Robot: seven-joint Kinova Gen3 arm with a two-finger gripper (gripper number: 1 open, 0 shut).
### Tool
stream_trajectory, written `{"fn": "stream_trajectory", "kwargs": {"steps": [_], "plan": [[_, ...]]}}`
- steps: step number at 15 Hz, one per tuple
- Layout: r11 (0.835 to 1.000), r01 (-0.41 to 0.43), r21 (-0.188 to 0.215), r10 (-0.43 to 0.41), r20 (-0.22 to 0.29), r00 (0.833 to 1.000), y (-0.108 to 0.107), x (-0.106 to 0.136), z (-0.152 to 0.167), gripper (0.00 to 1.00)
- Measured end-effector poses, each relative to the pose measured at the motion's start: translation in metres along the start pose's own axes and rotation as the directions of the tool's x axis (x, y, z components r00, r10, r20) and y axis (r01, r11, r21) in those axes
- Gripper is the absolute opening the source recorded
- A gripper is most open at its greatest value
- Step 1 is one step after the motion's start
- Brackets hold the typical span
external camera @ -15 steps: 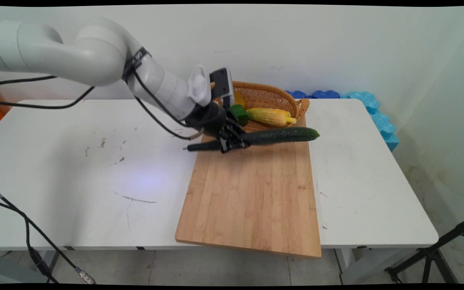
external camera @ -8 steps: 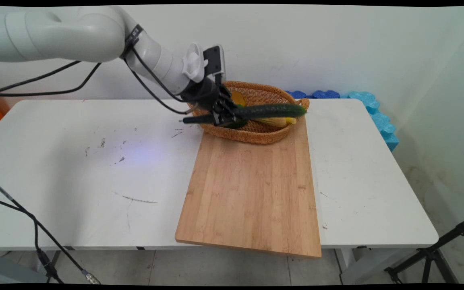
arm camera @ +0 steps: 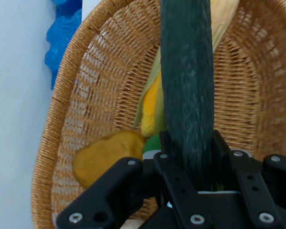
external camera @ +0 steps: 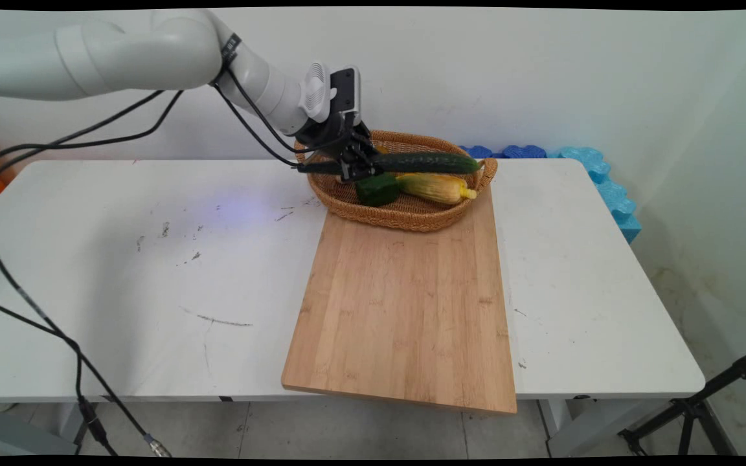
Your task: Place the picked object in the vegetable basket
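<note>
The claw (external camera: 359,169) grips a cucumber (external camera: 425,162) above the wicker basket (external camera: 412,217). The cucumber hides part of the corn cob (external camera: 434,188); its far end is cut off in the hand view.

The cucumber (arm camera: 187,95) hides part of the corn (arm camera: 152,102).

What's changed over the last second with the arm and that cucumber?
The gripper, still shut on the cucumber, carried it from above the cutting board's far end back, so it now hangs lengthwise over the wicker basket. The corn, green piece, basket and board stayed put.
</note>
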Motion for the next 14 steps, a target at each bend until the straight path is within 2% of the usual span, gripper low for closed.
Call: {"fn": "stream_trajectory", "kwargs": {"steps": [7,8,14], "plan": [[0.997,-0.079,0.003,0.079,-0.004,0.997,-0.019,-0.011,0.033,0.0],[0.996,-0.087,0.003,0.087,-0.005,0.996,-0.021,-0.013,0.036,1.0],[0.992,-0.129,0.001,0.129,-0.014,0.992,-0.029,-0.017,0.048,1.0]]}}
